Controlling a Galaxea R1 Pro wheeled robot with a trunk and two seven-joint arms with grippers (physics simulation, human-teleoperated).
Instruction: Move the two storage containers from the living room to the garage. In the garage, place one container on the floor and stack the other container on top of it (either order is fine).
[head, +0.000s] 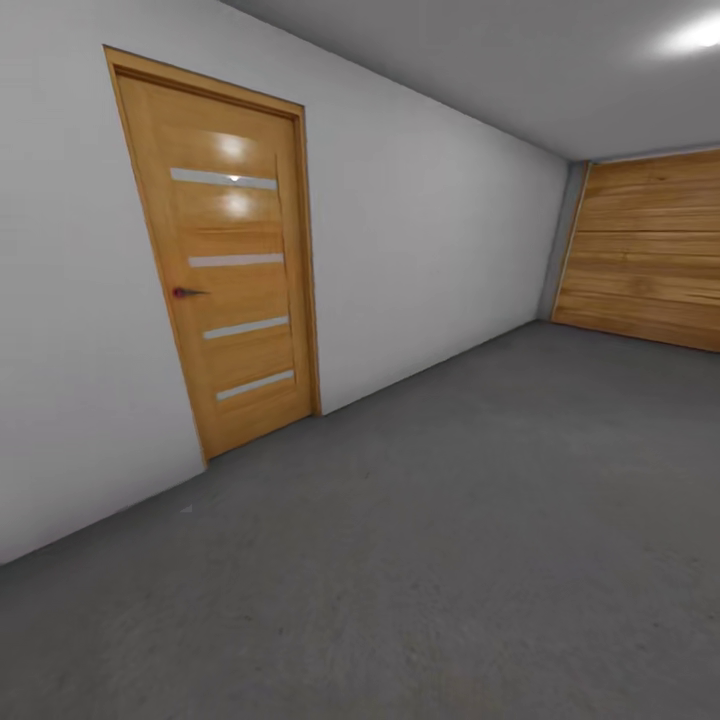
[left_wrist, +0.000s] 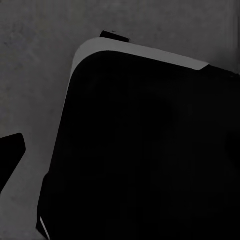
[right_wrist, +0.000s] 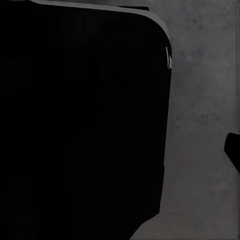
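I'm in the garage: concrete floor (head: 480, 520), a panel door (head: 225, 280) in the grey wall, a wide wooden door (head: 650, 250) beyond. I see 0 of the 2 containers here, so I judge both moves remain. Whether either gripper is open, I cannot tell.

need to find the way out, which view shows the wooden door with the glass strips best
The head view: the whole wooden door stands shut in the grey wall, handle visible. Both wrist views point down at grey floor and a dark robot part, not the door.
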